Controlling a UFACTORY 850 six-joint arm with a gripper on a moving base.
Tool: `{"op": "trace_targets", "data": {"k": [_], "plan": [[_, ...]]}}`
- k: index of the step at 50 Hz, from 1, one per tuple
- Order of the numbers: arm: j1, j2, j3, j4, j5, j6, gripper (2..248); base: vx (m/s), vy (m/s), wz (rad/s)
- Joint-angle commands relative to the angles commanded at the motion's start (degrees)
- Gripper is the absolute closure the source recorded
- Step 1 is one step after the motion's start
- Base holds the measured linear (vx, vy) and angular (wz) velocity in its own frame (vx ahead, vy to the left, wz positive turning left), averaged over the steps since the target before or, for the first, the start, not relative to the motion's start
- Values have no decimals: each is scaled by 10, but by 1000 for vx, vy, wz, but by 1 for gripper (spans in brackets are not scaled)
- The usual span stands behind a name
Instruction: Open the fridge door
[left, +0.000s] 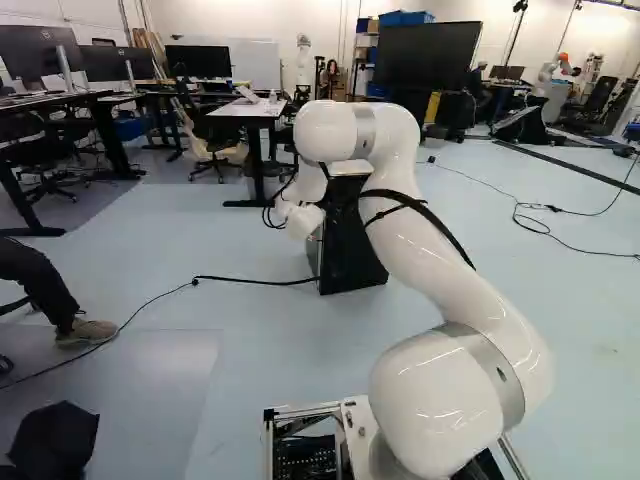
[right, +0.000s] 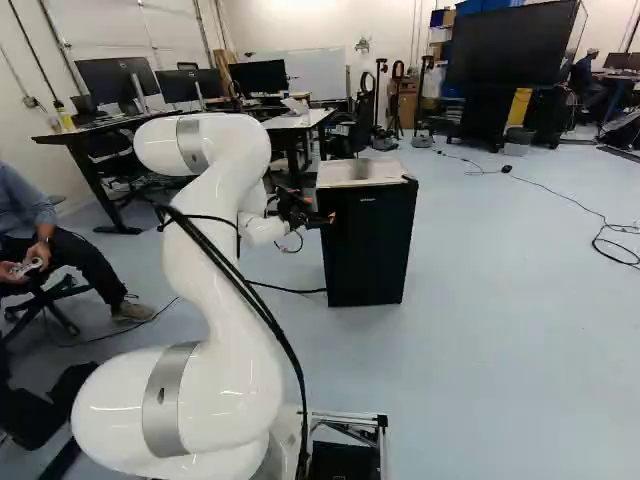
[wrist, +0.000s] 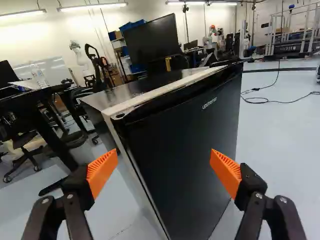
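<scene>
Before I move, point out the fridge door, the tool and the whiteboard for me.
Fridge door (wrist: 182, 135), wrist view: middle of its dark front.
Tool (wrist: 163, 156), wrist view: midway between its open fingertips.
Whiteboard (right: 316, 74), right base view: middle of its white face.

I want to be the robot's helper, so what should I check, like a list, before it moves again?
1. Gripper open: ok, its fingers are wide apart.
2. Fridge in front of the gripper: ok.
3. Door closed, ready to open: ok, it looks flush with the fridge.
4. Gripper holding the door: not ok, it isn't gripping anything.
5. Door's opening side known: cannot tell, I see no handle or hinge clearly.
6. Cord out of the door's way: cannot tell, it runs along the floor to the fridge.
</scene>
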Motion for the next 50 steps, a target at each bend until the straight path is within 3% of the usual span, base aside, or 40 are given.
{"op": "trace_targets", "data": {"k": [50], "plan": [[-9, -45, -76, 0, 10, 0, 3, 0, 0, 0]]}}
